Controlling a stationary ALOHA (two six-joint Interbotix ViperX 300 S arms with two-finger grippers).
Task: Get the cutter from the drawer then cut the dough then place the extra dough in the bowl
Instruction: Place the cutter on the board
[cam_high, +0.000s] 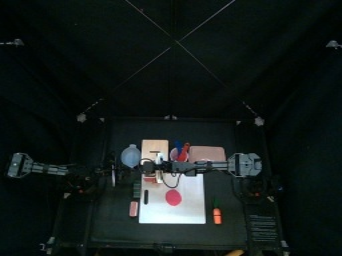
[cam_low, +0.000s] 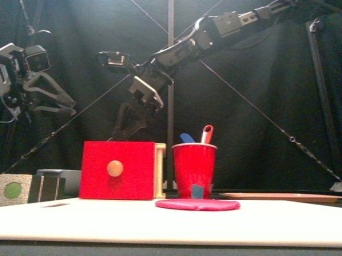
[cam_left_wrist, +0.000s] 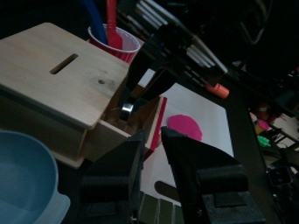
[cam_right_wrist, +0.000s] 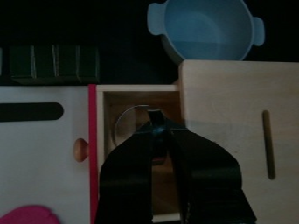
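The wooden box (cam_right_wrist: 239, 105) has its red-fronted drawer (cam_right_wrist: 91, 149) pulled open. The round metal cutter (cam_right_wrist: 138, 122) lies inside the drawer. My right gripper (cam_right_wrist: 156, 131) reaches down into the drawer and is shut on the cutter's wire handle; the left wrist view shows the same grip on the cutter (cam_left_wrist: 126, 107). The pink dough (cam_high: 175, 198) lies flat on the white board (cam_high: 194, 185) in front of the box. Left of the box stands the blue-grey bowl (cam_high: 131, 155). My left gripper (cam_left_wrist: 155, 140) hovers open near the box's left side, holding nothing.
A red cup with two toy knives (cam_low: 195, 165) stands right of the box. Dark green sushi blocks (cam_right_wrist: 47, 61) lie beside the bowl. A small orange toy (cam_high: 214, 215) and a pink one (cam_high: 134, 209) lie by the board's front corners.
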